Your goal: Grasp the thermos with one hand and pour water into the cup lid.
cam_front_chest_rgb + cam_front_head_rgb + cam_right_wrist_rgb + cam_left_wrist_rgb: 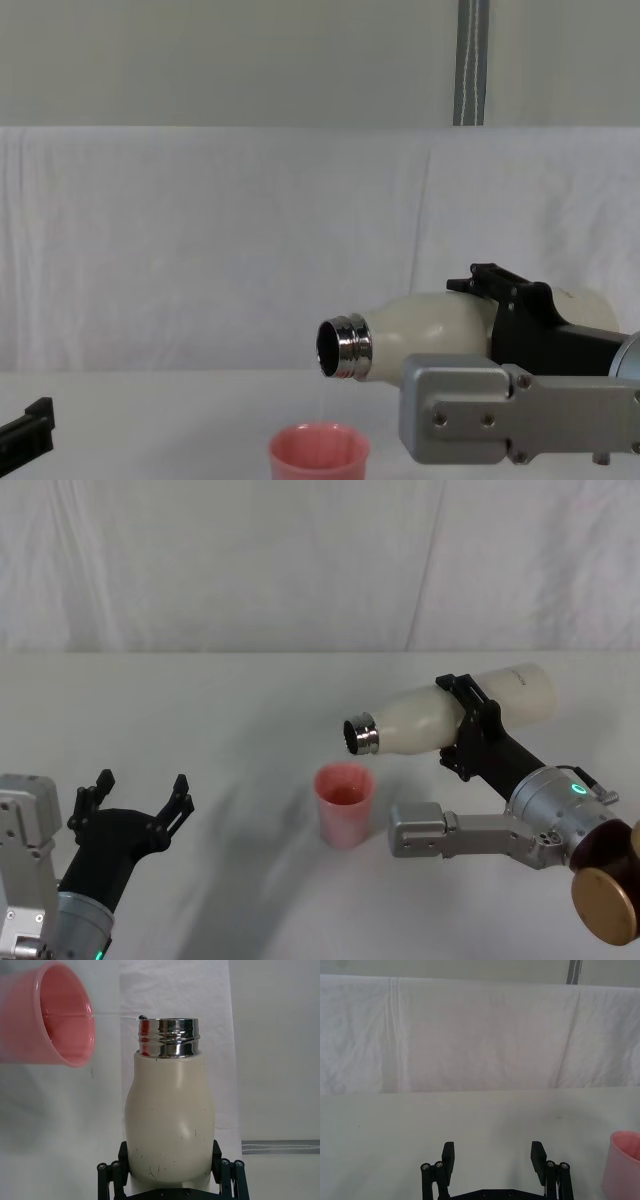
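Right gripper [468,727] clamped around the thermos [450,712] at mid-body, forearm reaching in from the table's right edge, wrist rolled so the bottle lies nearly level, steel neck aimed left just above the cup lid [344,804]. Cup upright on the table [240,710] near its middle. Left gripper [140,798] parked low near the left front corner, fingers spread apart, holding nothing.

Cup lid [625,1167] cut by frame edge
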`<state>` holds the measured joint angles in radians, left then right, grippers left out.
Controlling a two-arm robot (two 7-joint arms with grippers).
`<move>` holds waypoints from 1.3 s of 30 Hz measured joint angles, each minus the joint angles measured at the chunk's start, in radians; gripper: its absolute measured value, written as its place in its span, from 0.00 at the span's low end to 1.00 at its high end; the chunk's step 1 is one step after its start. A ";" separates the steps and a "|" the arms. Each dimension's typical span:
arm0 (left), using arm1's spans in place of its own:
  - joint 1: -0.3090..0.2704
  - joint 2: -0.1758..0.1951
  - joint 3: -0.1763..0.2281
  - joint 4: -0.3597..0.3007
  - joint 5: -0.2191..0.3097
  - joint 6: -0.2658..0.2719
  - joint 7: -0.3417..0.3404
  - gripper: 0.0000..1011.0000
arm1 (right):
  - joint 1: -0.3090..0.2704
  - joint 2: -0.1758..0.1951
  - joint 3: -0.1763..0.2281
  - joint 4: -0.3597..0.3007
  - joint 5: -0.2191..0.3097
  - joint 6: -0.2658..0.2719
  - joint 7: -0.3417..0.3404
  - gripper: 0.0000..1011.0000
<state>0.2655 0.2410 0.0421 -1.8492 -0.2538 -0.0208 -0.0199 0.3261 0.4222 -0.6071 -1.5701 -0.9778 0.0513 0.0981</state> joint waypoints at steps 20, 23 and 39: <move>0.000 0.000 0.000 0.000 0.000 0.000 0.000 0.99 | 0.001 0.007 -0.002 -0.007 -0.013 0.006 0.002 0.94; 0.000 0.000 0.000 0.000 0.000 0.000 0.000 0.99 | 0.001 0.007 -0.002 -0.007 -0.013 0.006 0.002 0.94; 0.000 0.000 0.000 0.000 0.000 0.000 0.000 0.99 | 0.000 0.004 -0.004 -0.002 -0.014 0.006 0.000 0.94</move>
<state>0.2655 0.2409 0.0421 -1.8492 -0.2538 -0.0208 -0.0199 0.3264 0.4267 -0.6113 -1.5723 -0.9921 0.0573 0.0985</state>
